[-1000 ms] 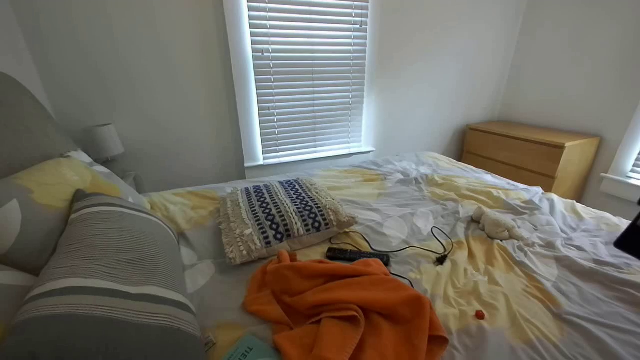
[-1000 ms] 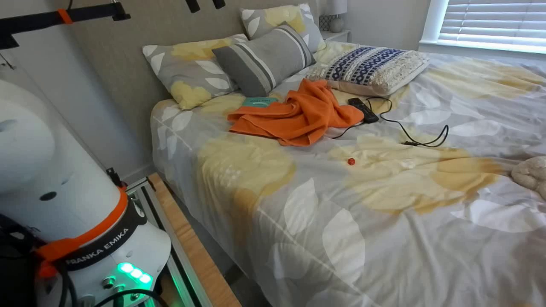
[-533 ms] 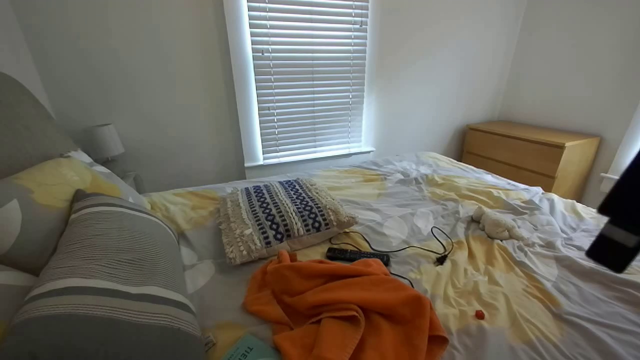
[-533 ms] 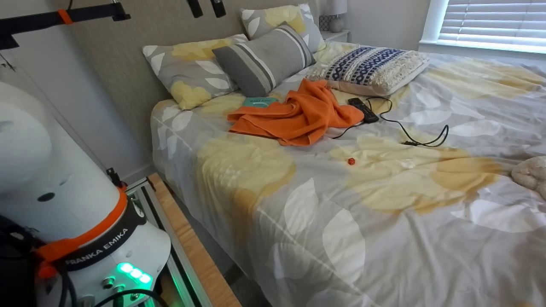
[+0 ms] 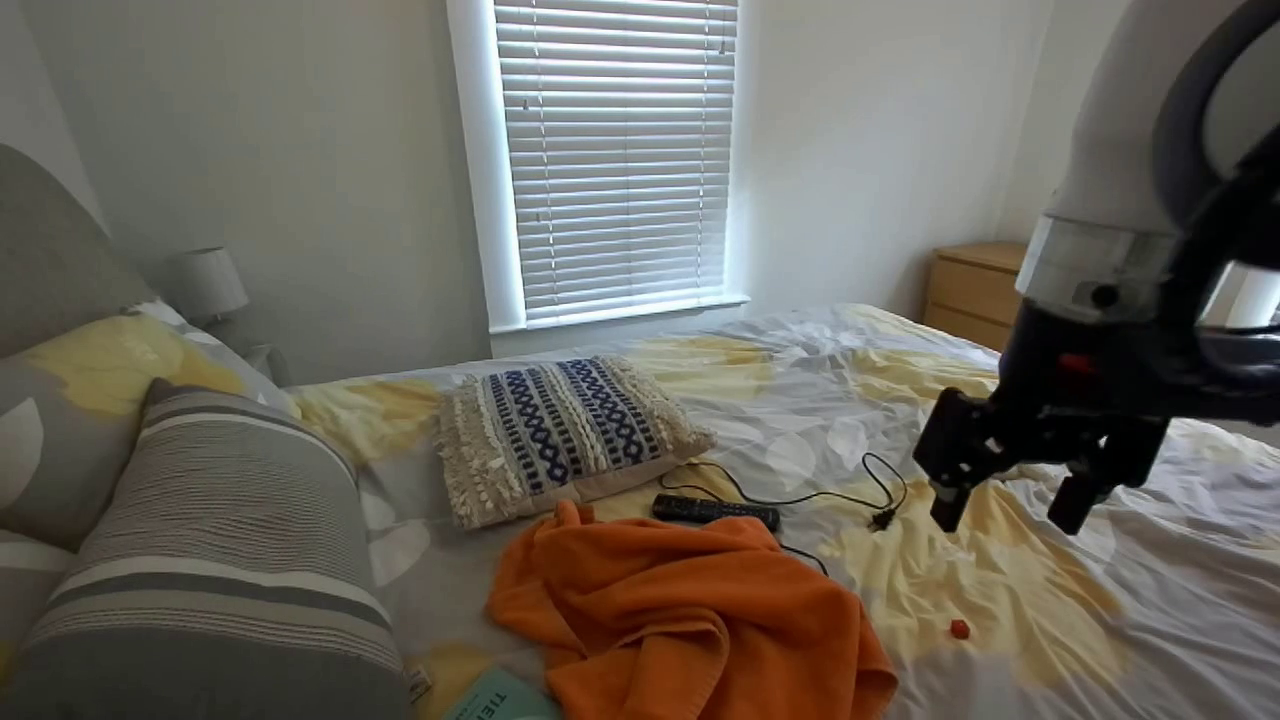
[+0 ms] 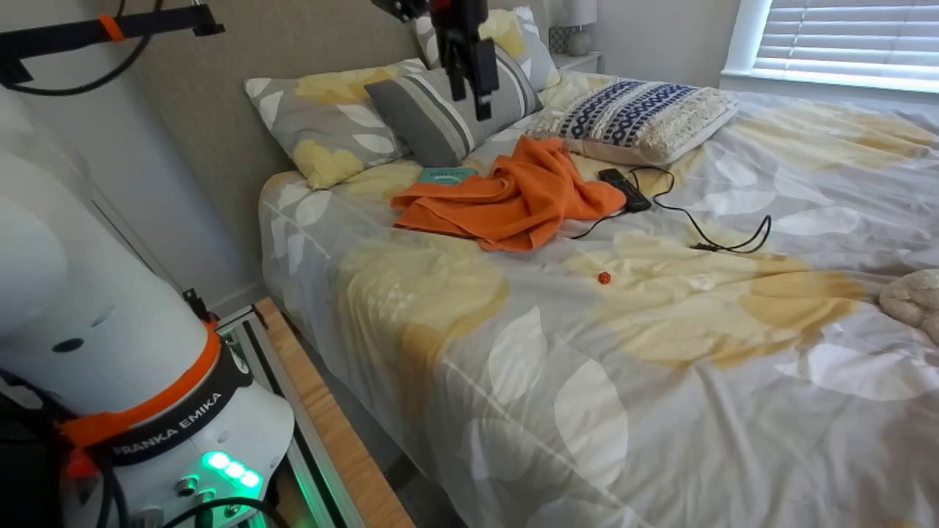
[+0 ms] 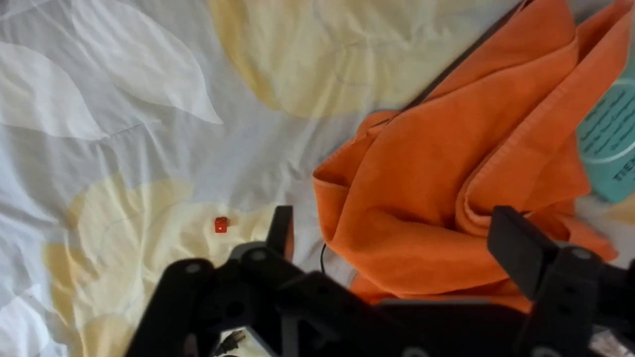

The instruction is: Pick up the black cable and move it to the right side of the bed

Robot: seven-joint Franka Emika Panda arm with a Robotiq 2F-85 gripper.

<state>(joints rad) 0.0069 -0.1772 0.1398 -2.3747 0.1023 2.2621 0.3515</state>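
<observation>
Spread wide apart, the fingers (image 7: pixel 518 253) hang above the bed (image 6: pixel 660 425), where the black cable (image 5: pixel 820 494) lies in loose curves from beside the fringed cushion (image 5: pixel 575 430), past the remote control (image 5: pixel 716 512), to its plug (image 5: pixel 882 519), with the orange cloth (image 5: pixel 690 610) close by the remote control.

Daylight glows through the blinds (image 5: pixel 620 160) (the claw (image 7: pixel 397 238) looks blurred).

In an exterior view I count four pillows (image 6: pixel 433 114), ten to two o'clock. From two to three lie one remote (image 6: pixel 623 189), one black cable (image 6: pixel 706 247), one die (image 6: pixel 604 278); at one, one cloth (image 6: pixel 513 198).
</observation>
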